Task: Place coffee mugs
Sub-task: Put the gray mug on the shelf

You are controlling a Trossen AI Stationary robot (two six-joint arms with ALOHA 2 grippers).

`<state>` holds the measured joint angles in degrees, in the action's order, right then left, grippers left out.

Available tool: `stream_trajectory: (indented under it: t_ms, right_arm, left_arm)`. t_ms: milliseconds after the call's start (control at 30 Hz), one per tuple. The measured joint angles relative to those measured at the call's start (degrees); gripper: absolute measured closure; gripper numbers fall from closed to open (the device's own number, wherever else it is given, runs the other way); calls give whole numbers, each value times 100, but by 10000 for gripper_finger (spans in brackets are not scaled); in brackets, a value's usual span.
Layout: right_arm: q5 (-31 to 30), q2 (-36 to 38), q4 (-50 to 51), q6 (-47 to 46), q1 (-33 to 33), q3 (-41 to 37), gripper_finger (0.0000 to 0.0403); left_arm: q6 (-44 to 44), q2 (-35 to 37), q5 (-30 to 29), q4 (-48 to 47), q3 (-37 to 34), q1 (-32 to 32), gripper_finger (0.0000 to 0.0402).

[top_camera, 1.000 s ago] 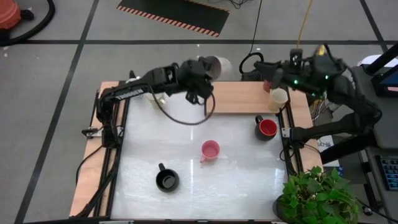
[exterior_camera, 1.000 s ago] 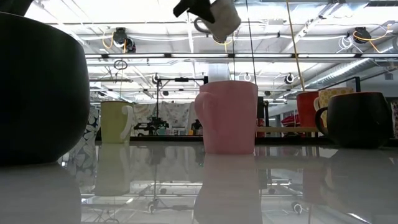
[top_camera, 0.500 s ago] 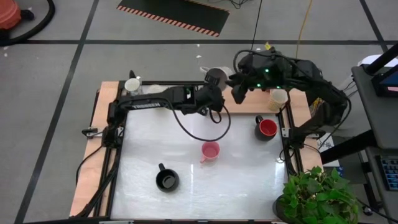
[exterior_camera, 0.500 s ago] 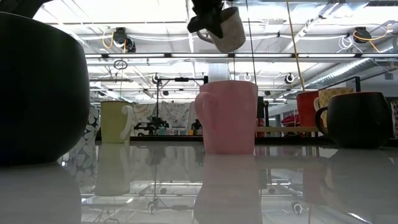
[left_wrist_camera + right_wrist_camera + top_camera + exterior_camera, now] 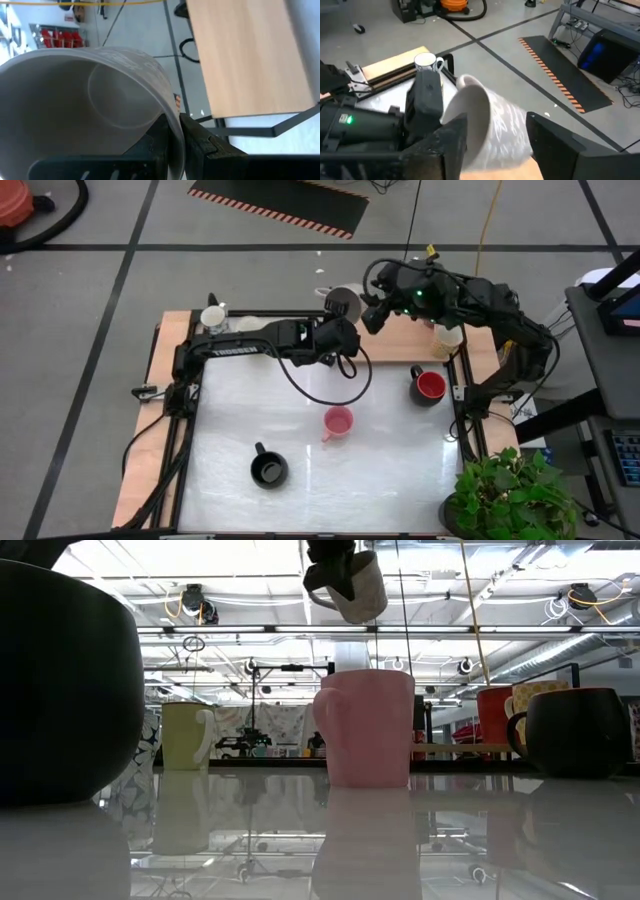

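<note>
Roughly midway, I judge: pink mug (image 5: 338,421), black mug (image 5: 268,470) and red mug (image 5: 428,385) stand placed; my left gripper (image 5: 341,323) clamps the grey mug (image 5: 345,303) aloft at the table's far edge, right gripper (image 5: 375,313) part open, approaching it.

Both arms were dark, jointed units of matte black housing. The left arm (image 5: 250,345) carried white lettering along its long link and a black cable looping from its wrist. The right arm (image 5: 500,310) showed small green indicator lights near its wrist and bundled black cabling.
</note>
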<state>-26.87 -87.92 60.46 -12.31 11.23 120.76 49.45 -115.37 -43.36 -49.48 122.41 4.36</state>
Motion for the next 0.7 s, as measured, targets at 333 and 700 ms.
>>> stream_trajectory:
  t_ms: [333, 700]
  right_arm:
    - [293, 32, -346, 346, 108, -534, 187]
    - [1604, 17, -295, 76, 476, -692, 202]
  left_arm:
    - [82, 7, 116, -132, -133, -2, 371]
    - [910, 9, -31, 46, -149, -116, 371]
